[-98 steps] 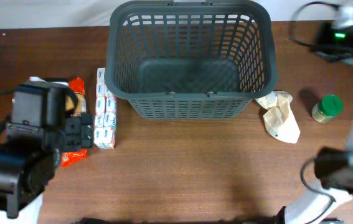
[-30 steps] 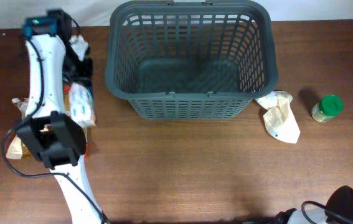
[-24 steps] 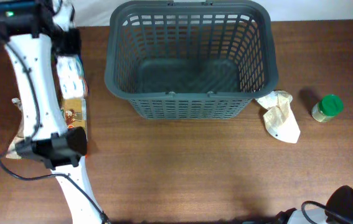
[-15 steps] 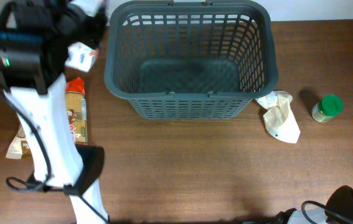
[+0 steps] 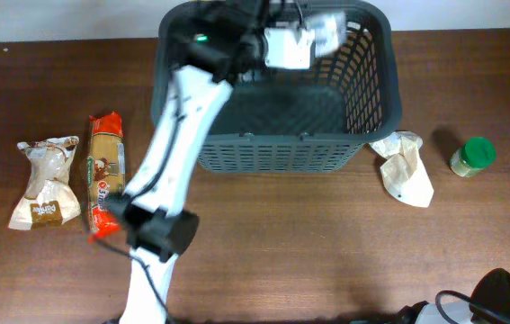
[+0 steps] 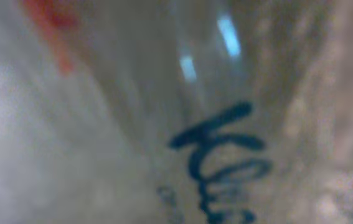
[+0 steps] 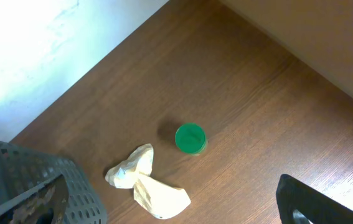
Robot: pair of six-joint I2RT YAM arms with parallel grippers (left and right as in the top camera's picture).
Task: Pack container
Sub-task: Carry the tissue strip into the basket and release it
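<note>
- The container point(image 5: 277, 155) is a large dark grey plastic basket, rectangular with rounded corners, its walls slotted in a lattice, its floor solid.
- It stands upright, mouth up, at the far middle of the table point(image 5: 326, 252).
- The right wrist view shows only one corner point(image 7: 36, 186), seemingly its right end.

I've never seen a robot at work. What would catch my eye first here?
The big dark grey basket at the table's back, a white arm reaching over it, its left tool holding a white pack above the far side. Right of the basket lie a crumpled paper bag and a green-lidded jar; left of it, an orange snack pack.
</note>
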